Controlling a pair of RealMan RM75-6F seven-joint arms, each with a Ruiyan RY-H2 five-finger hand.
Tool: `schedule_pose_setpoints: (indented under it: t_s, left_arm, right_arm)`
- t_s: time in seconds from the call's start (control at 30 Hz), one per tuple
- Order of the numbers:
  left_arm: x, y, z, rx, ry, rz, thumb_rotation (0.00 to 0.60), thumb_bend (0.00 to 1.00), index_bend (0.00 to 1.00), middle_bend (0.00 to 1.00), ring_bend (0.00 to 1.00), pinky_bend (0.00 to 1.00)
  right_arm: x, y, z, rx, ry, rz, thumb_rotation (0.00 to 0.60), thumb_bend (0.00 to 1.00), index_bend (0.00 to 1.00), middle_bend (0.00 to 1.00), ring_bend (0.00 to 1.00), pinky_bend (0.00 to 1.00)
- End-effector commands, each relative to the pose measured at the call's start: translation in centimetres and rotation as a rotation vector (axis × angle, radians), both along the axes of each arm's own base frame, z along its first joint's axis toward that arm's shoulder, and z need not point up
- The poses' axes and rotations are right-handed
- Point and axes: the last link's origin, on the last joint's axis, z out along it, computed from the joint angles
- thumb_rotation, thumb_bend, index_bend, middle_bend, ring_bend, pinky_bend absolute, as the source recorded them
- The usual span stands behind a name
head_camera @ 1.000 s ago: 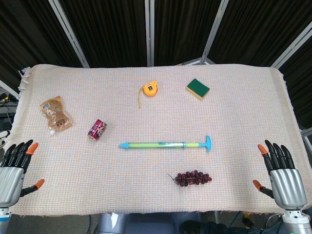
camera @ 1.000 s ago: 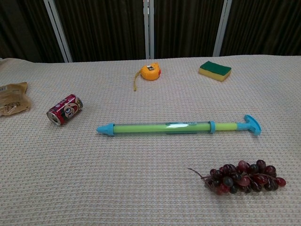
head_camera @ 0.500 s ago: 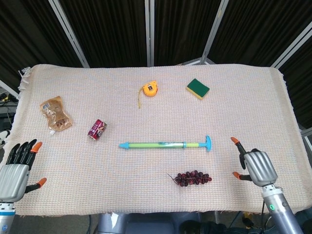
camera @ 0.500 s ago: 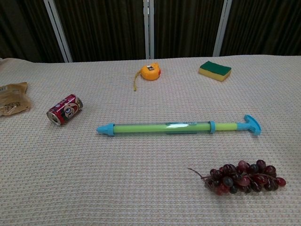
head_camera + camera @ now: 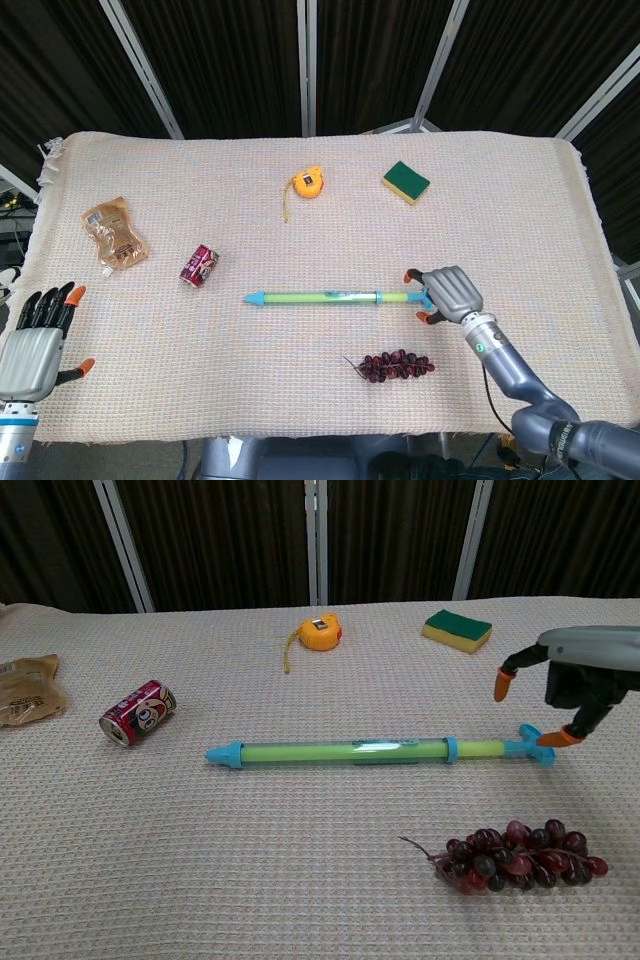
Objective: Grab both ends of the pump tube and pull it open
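The pump tube [image 5: 320,296] [image 5: 340,751] lies flat across the middle of the cloth. It is a green barrel with a blue pointed tip on the left and a blue T-handle [image 5: 530,742] on the right. My right hand [image 5: 447,292] [image 5: 575,685] hovers at the handle end with its orange-tipped fingers [image 5: 503,685] spread above and beside the handle, holding nothing. My left hand [image 5: 35,340] waits at the near left edge of the table with its fingers apart, far from the blue tip; the chest view does not show it.
A bunch of dark grapes [image 5: 395,364] [image 5: 515,857] lies just in front of the handle end. A red can [image 5: 199,265] [image 5: 138,712] and a snack pouch [image 5: 114,233] sit to the left. A yellow tape measure [image 5: 307,183] and a green sponge [image 5: 405,181] lie at the back.
My right hand has travelled from the near right edge of the table inward and leftward to the pump's T-handle. The left hand has barely shifted. The pump has not moved.
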Motion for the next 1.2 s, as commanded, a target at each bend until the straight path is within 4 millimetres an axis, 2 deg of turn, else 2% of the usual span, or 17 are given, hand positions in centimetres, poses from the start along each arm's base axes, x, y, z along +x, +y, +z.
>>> schedule_pose_setpoints:
  t_s: [0.03, 0.13, 0.33, 0.93, 1.2]
  left_arm:
    - [0.0, 0.1, -0.1, 0.0, 0.0, 0.001, 0.6, 0.0, 0.0, 0.0, 0.0, 0.0]
    - [-0.1, 0.2, -0.1, -0.001, 0.001, 0.006, 0.6, 0.0, 0.0, 0.0, 0.0, 0.0]
    - [-0.1, 0.2, -0.1, -0.002, 0.001, 0.007, 0.6, 0.0, 0.0, 0.0, 0.0, 0.0]
    - [-0.1, 0.2, 0.0, -0.002, -0.001, 0.009, 0.6, 0.0, 0.0, 0.0, 0.0, 0.0]
    - [0.0, 0.2, 0.0, -0.002, -0.001, 0.01, 0.6, 0.0, 0.0, 0.0, 0.0, 0.0]
  right_arm:
    - [0.7, -1.1, -2.3, 0.025, 0.046, -0.003, 0.6, 0.17, 0.37, 1.0, 1.0, 1.0]
    - [0.6, -1.5, -3.3, 0.028, 0.077, -0.015, 0.6, 0.2, 0.37, 1.0, 1.0, 1.0]
    - [0.6, -1.7, -4.2, 0.024, 0.12, -0.021, 0.6, 0.24, 0.41, 1.0, 1.0, 1.0]
    - [-0.8, -1.9, -4.3, -0.023, 0.265, 0.009, 0.6, 0.28, 0.45, 1.0, 1.0, 1.0]
    - [-1.1, -1.8, -4.8, -0.021, 0.26, 0.003, 0.6, 0.28, 0.46, 1.0, 1.0, 1.0]
